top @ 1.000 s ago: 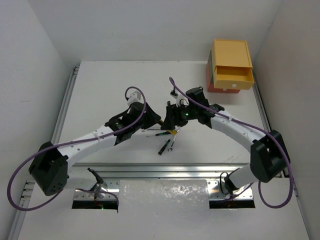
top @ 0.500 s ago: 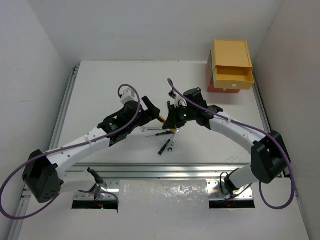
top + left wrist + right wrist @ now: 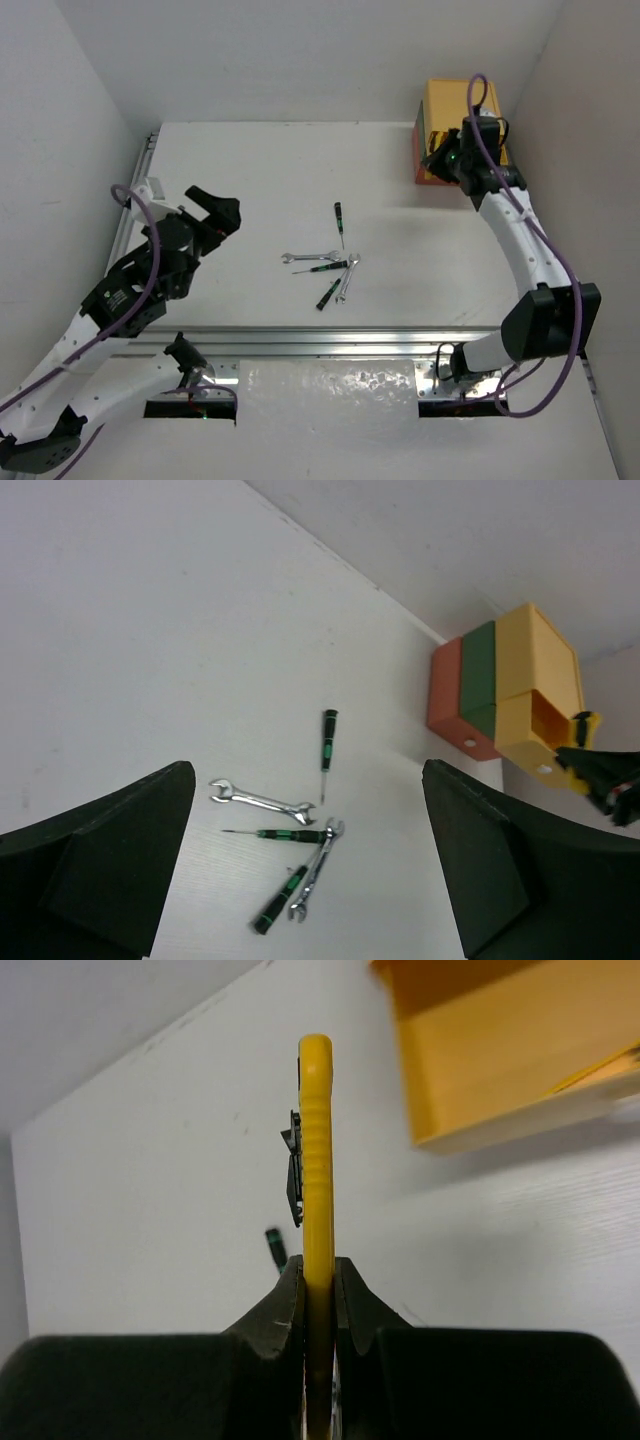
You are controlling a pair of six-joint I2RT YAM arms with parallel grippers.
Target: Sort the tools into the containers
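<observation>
Utility knife [image 3: 317, 1160] tight in right gripper [image 3: 318, 1272] near edge of yellow drawer [image 3: 500, 1060]; left gripper [image 3: 215, 212] wide, empty

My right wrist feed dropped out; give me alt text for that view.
The right gripper has jaws shut on a yellow-black utility knife, seen edge-on at centre. The yellow drawer is at upper right; a black-green screwdriver lies partly hidden at left.

Right wrist view: lower end of utility knife [image 3: 317, 1160] was buried btwn fingers of right gripper [image 3: 318, 1285]; yellow drawer [image 3: 500, 1050] was blurred & cut by top/right edges. Top view: right arm [image 3: 490, 190] covered the drawer fronts, knife too small to make out. Left wrist view: left gripper [image 3: 308, 768] fingers were cropped at bottom edge
</observation>
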